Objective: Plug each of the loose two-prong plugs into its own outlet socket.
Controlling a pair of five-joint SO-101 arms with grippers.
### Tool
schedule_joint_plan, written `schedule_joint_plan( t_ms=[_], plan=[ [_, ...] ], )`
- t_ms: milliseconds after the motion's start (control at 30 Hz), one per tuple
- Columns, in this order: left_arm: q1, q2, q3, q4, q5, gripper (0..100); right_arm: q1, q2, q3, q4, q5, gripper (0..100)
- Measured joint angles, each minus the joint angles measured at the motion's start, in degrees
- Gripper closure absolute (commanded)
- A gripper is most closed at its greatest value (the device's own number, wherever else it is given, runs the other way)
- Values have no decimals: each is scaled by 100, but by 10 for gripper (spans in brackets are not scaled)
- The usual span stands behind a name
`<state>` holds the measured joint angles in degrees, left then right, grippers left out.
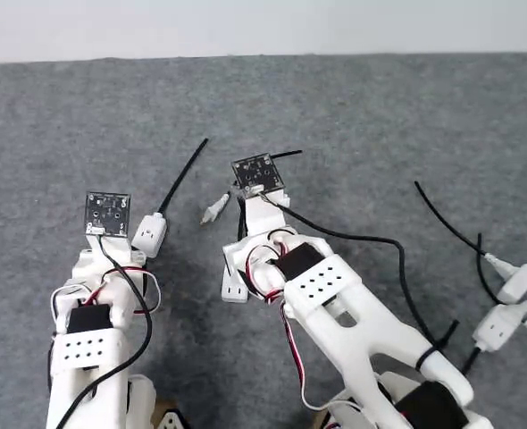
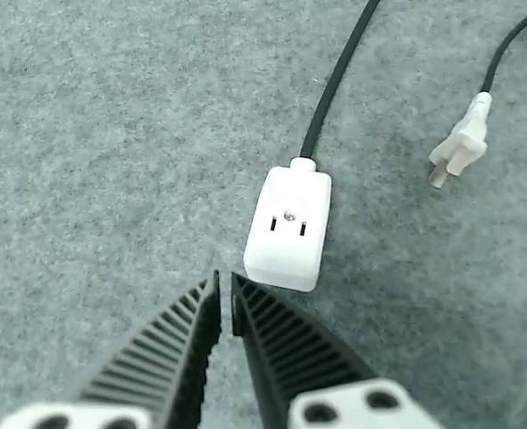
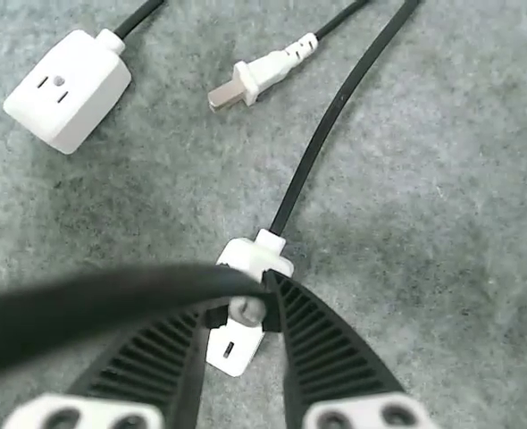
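Between the two arms, on the grey worktop, the loose plug lies flat with its two prongs bare, in no outlet. Just left of it sits the first socket, slots up and unfilled, its black cord running away to the far side. Nearer than the plug lies the second socket, also with nothing in it.

So for this pair of outlets, I judge the plugging not yet begun: plug and sockets are apart, though a second plug is lifted.

Over the second socket stands the right pincer, its jaws, as far as can be seen, clenched on the second plug, held above the white body. Just near of the first socket hangs the left pincer, jaws almost together and grasping nothing.

Far to the right, at the worktop's edge, several white fittings on cords lie close together. Whether any of them are already mated is too small to tell.

What is left, at least, is picking up the loose plug, lining its prongs with a socket's slots, and pushing it in.
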<state>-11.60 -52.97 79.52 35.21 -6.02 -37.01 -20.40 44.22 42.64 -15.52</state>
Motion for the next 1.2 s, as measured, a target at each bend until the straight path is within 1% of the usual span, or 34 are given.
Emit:
schedule_joint_plan(
  t_ms=[167, 433, 500, 633, 800, 867, 1033, 1100, 1200],
  plan=[
    [0, 0, 0, 0, 0, 985, 9, 290, -18, -18, 9, 991],
    [0, 0, 0, 0, 0, 985, -299, 1108, -360, -308, 440, 991],
    [0, 0, 0, 0, 0, 985, -334, 1169, -378, -308, 563, 983],
    [0, 0, 0, 0, 0, 985, -343, 1178, -378, -308, 624, 930],
    [0, 0, 0, 0, 0, 985, -440, 1336, -255, -273, 624, 931],
    [0, 0, 0, 0, 0, 985, -466, 1336, -264, -273, 624, 896],
    [0, -9, 0, 0, 0, 985, -484, 1336, -369, -35, 607, 740],
    [0, -9, 0, 0, -9, 985, -492, 1345, -519, 202, 316, 705],
    [0, -9, 0, 0, -132, 985, -492, 1354, -835, 677, -220, 701]
  ],
)
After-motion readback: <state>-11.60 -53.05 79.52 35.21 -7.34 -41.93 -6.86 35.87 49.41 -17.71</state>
